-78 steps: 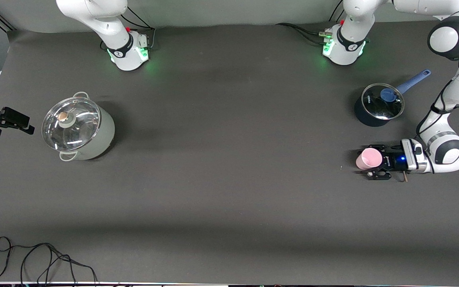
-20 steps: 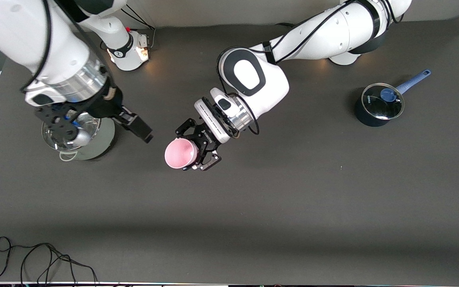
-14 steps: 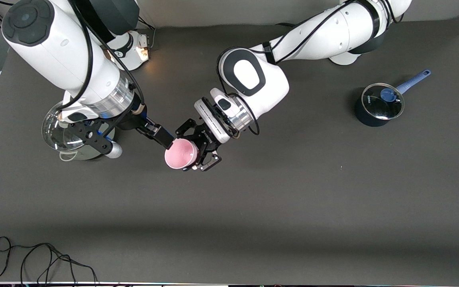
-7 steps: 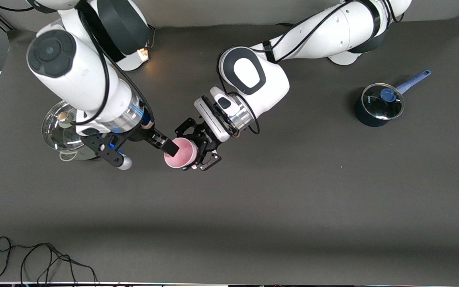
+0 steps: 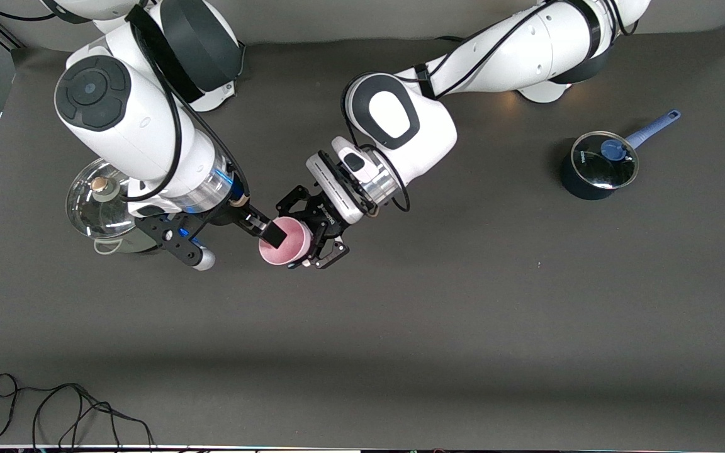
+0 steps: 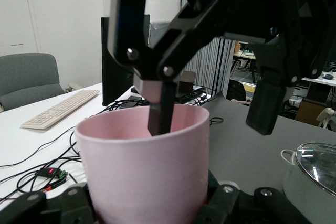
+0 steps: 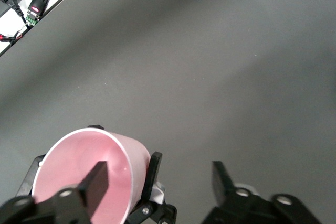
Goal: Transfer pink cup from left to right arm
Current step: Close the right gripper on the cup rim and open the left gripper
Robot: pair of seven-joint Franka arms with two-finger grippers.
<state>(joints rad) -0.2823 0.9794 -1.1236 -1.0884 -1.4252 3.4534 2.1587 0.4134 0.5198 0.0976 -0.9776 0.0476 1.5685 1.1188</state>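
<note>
Dark grey table (image 5: 463,327) under both arms, with an office desk and keyboard (image 6: 58,108) visible past its edge. A large steel pot (image 5: 107,211) with a glass lid stands at the right arm's end; a small dark saucepan (image 5: 595,167) stands at the left arm's end. The left gripper (image 5: 312,242) is clamped on the pink cup (image 5: 284,242), held upright above mid-table. The right gripper (image 5: 236,242) straddles the cup's rim, one finger (image 6: 160,111) inside and the other outside, jaws wide and not gripping.
</note>
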